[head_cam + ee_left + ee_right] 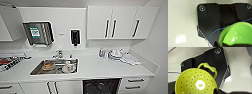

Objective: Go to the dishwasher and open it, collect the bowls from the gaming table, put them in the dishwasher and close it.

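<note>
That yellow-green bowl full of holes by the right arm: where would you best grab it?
By its looped handle on the rim, I'd guess. The perforated bowl is rounded and smooth, while the handle sticks out with an open loop. Coming from the handle side, outside the rim, looks easiest.

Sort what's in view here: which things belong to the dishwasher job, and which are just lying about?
Job:
- dishwasher, dark opening below the counter
- green bowl at the left wrist
- yellow-green perforated bowl at the right wrist

Lying about:
- sink holding dishes
- tap
- white dishes on the counter
- wall cabinets
- paper towel dispenser
</note>
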`<state>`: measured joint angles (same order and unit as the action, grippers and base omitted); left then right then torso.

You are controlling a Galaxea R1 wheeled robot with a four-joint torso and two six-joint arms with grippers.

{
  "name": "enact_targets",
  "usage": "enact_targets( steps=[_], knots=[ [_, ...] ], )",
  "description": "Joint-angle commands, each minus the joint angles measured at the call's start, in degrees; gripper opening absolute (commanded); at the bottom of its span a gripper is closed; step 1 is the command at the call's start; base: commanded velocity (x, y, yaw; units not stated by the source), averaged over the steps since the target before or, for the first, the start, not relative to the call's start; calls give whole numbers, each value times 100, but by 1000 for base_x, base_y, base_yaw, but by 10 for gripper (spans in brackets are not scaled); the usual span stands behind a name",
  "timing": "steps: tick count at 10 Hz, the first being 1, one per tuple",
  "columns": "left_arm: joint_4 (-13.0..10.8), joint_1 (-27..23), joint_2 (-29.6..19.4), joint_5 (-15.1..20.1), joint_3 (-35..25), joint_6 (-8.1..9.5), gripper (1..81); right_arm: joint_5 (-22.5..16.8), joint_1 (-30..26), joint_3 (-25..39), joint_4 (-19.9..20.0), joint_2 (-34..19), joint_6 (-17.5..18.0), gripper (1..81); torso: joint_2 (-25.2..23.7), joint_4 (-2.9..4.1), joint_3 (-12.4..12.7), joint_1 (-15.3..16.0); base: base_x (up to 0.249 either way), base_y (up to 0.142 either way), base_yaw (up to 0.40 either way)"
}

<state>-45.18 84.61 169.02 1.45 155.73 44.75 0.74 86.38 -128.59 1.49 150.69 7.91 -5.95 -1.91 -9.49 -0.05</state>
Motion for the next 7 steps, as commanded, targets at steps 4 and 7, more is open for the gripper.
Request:
enact_targets(
  steps=[4, 7],
  knots=[
    [18, -248, -70, 268, 10, -28, 10, -320, -275, 28, -17, -168, -18, 10, 0, 131, 0, 5, 0, 0, 0],
    [35, -204, -79, 119, 10, -10, 10, -320, -274, 28, -8, -168, -18, 10, 0, 131, 0, 5, 0, 0, 0]
  ],
)
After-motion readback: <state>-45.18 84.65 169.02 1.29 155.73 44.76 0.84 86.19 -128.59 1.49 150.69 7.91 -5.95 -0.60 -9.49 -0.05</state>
